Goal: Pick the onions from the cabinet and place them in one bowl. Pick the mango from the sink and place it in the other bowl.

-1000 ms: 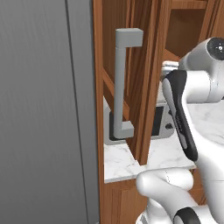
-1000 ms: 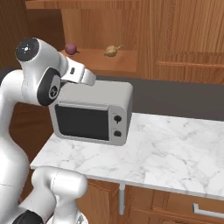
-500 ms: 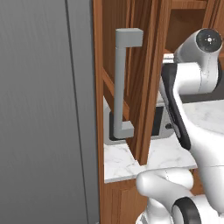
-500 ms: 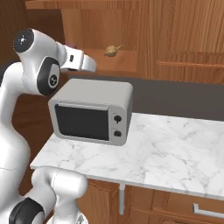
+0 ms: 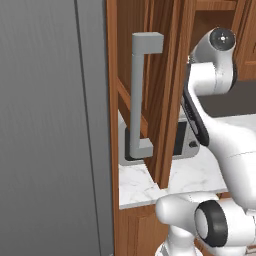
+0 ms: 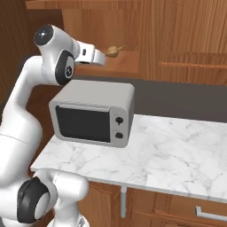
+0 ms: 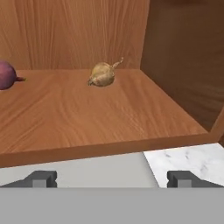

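Note:
In the hand view the tan-yellow onion lies near the middle back of the cabinet shelf. The reddish-purple onion lies at the shelf's left edge. My gripper is open and empty, in front of the shelf's front lip and short of both onions. In the right base view the hand reaches over the microwave, with the tan onion just past it. The cabinet door stands open with its grey bar handle towards the left base camera. The mango, the sink and the bowls are out of view.
A grey microwave stands on the white marble counter directly under the cabinet shelf and my arm. The cabinet's right inner wall bounds the shelf on that side. A tall grey panel stands left of the open door.
My arm has swung up and to the right, bringing the hand level with the shelf and closer to the tan onion. It now covers the reddish-purple onion in the right base view. The jaws stayed open.

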### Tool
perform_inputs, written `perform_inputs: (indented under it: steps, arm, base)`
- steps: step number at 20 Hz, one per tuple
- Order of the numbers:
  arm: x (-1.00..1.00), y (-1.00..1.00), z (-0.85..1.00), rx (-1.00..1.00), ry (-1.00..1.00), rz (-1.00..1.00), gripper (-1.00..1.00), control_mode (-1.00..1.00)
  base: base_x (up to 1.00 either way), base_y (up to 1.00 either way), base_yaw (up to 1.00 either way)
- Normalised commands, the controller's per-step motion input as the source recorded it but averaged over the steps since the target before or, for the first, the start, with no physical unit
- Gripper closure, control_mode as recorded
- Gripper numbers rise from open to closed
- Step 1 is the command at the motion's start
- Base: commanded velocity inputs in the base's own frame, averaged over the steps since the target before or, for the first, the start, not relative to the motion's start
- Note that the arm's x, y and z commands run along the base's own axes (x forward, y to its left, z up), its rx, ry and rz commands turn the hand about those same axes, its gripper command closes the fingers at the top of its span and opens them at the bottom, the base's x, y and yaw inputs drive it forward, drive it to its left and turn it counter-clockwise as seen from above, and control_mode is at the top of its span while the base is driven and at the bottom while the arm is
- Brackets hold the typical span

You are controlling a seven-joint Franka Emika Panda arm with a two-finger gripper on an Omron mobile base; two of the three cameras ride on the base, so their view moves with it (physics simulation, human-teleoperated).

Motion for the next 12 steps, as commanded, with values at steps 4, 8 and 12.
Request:
perform_inputs:
  steps: [4,8,12]
  arm:
    - [0.71,-0.09,-0.03,-0.02,0.0,0.01,-1.0,-1.0]
    - [0.77,-0.13,0.05,-0.02,0.06,0.05,-1.0,-1.0]
    - [0.88,-0.17,0.03,0.0,0.13,0.08,-1.0,-1.0]
  base:
    - [0.0,0.0,0.0]
    - [0.0,0.0,0.0]
    - [0.0,0.0,0.0]
